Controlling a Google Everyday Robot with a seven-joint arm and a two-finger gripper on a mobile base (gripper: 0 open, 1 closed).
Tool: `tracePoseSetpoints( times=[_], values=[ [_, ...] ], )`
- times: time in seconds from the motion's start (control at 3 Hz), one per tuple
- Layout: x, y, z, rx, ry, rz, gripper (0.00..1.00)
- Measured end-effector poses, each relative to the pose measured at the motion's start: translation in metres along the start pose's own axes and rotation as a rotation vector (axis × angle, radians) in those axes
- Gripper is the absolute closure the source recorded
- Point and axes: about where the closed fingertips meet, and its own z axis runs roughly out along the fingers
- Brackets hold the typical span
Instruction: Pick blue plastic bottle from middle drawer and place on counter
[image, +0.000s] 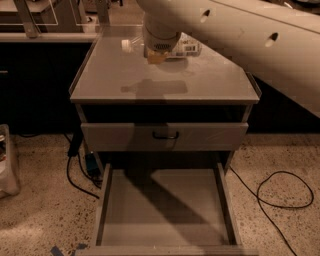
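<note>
The blue plastic bottle (186, 48) lies sideways in my gripper (159, 54), its white cap (126, 45) pointing left and its printed label to the right. The gripper hangs from the big white arm (240, 35) over the back middle of the counter (115, 80). It is shut on the bottle and holds it a little above the top; their shadow falls on the counter below. The middle drawer (165, 210) is pulled out at the bottom and its grey floor is bare.
A closed drawer front with a small black handle (165, 135) sits above the open drawer. Cables lie on the speckled floor at the right (280, 192) and the left (75, 172). A pale container (6, 160) stands at the far left.
</note>
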Motion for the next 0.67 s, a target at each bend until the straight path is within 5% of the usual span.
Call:
tracePoseSetpoints(
  times=[0.33,0.67],
  values=[
    [0.003,0.015,0.02,-0.049,-0.025,0.015,1.0],
    [0.004,0.069,0.051,-0.135,-0.047,0.033,1.0]
  ],
)
